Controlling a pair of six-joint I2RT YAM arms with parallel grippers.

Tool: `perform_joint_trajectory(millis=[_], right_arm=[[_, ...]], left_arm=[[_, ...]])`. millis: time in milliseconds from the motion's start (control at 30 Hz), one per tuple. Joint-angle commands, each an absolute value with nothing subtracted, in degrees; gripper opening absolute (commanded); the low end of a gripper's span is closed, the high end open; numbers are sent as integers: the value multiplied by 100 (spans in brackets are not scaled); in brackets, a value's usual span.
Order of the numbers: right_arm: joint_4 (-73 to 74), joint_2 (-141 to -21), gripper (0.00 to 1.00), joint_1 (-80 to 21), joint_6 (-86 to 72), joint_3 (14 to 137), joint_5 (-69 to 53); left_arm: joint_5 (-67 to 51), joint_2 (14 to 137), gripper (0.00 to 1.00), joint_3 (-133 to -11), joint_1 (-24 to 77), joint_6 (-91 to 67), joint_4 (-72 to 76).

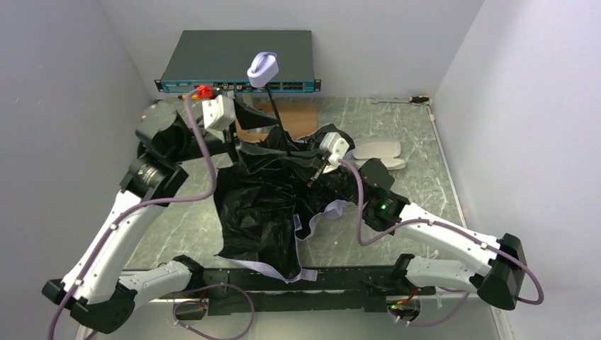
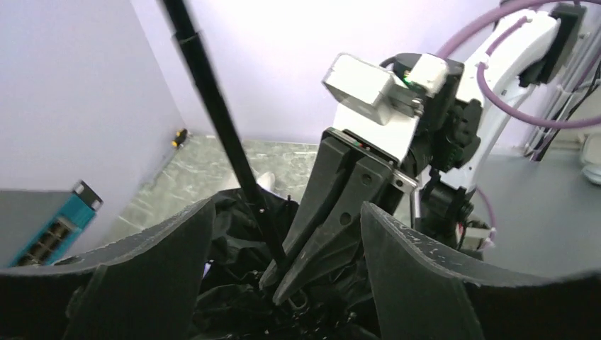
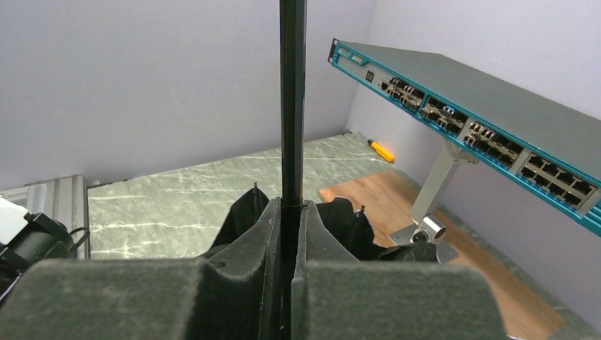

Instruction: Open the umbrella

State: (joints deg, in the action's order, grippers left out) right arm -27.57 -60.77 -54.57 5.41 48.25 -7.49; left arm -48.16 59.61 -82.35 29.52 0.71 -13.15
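The umbrella (image 1: 266, 202) lies crumpled in the middle of the table, black lining up, with pale edges showing at the front. Its thin black shaft (image 1: 278, 117) rises tilted to the lilac knob handle (image 1: 262, 69). My right gripper (image 1: 303, 159) is shut on the shaft (image 3: 291, 106) just above the fabric, the pads (image 3: 319, 234) pressed against it on both sides. My left gripper (image 2: 287, 209) stands open, its wide jaws either side of the shaft's base and of the right gripper's fingers (image 2: 333, 212), touching neither.
A teal network switch (image 1: 237, 60) stands raised on a bracket at the back, with a wooden board (image 1: 298, 120) under it. A yellow-handled screwdriver (image 1: 418, 100) lies at the back right. Pale flat pieces (image 1: 377, 150) rest right of the umbrella. A red item (image 1: 203, 91) sits near the left wrist.
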Motion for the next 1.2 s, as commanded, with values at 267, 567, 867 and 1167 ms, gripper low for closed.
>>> perform_joint_trajectory(millis=[267,567,867,1167], right_arm=[[-3285,-6086,0,-5445,601,5062,-660],[-811,-5590,79,-4888,1268,4926,-1446],[537,-6550,68,-4696,1906,5652,-2402],[1672,-6240,94,-4300,2556,5013,-2233]], left_arm=[[-4285,6568,0,-8290,3188,-1397,229],[-4640,6521,0,-8611,3157,-557,-770],[-4584,6305,0,-8449,3164,-291,-924],[-4563,6170,0,-8657,2560,-324,-1139]])
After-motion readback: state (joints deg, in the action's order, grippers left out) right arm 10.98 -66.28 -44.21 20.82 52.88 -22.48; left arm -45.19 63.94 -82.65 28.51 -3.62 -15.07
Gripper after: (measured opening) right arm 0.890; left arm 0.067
